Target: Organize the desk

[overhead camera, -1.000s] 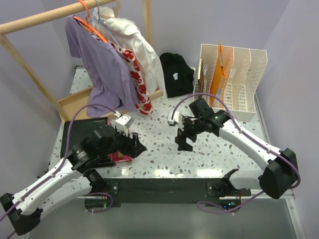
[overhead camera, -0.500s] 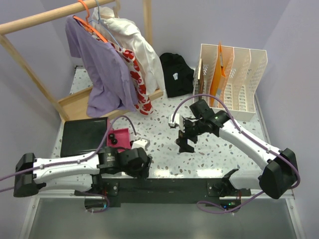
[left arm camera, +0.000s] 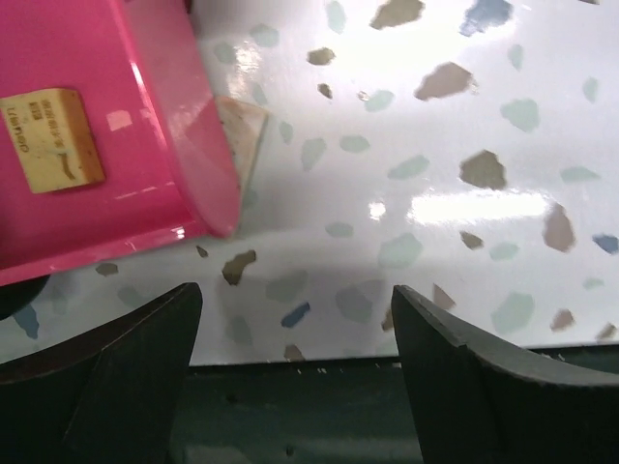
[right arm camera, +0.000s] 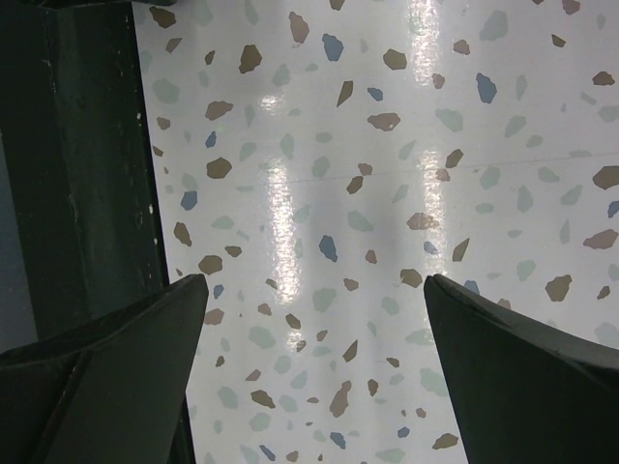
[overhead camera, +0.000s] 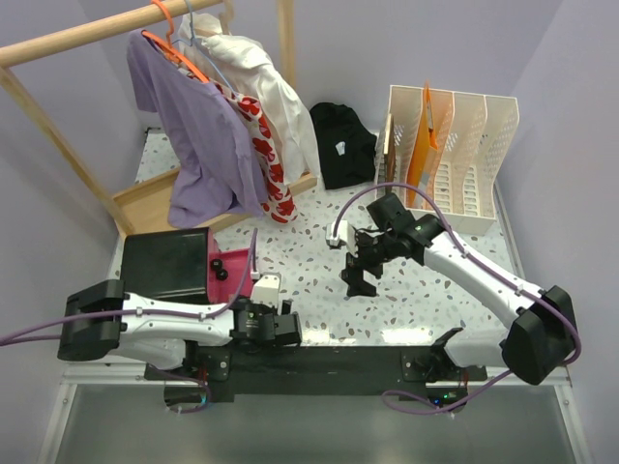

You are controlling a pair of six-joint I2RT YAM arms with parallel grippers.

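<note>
Count: 2 grippers, 1 desk, 2 trays. Left gripper (left arm camera: 295, 300) has its jaws apart and empty, low over the near edge of the glossy white terrazzo desk (overhead camera: 302, 253). The glossy pink plastic tray with rounded corners (left arm camera: 97, 126) lies just far-left of it. Right gripper (right arm camera: 314, 290) is spread wide and empty above bare desk, right of centre. 1 black metal rail (overhead camera: 319, 362) along the near edge.

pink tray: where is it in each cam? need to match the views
Top external: pink tray sits left of centre, against the right edge of the black tray.
Left wrist: upper left, with a tan block lying in it.
Right wrist: not in view.
Shared landmark: black front rail, along the bottom in left wrist and down the left side in right wrist.
</note>
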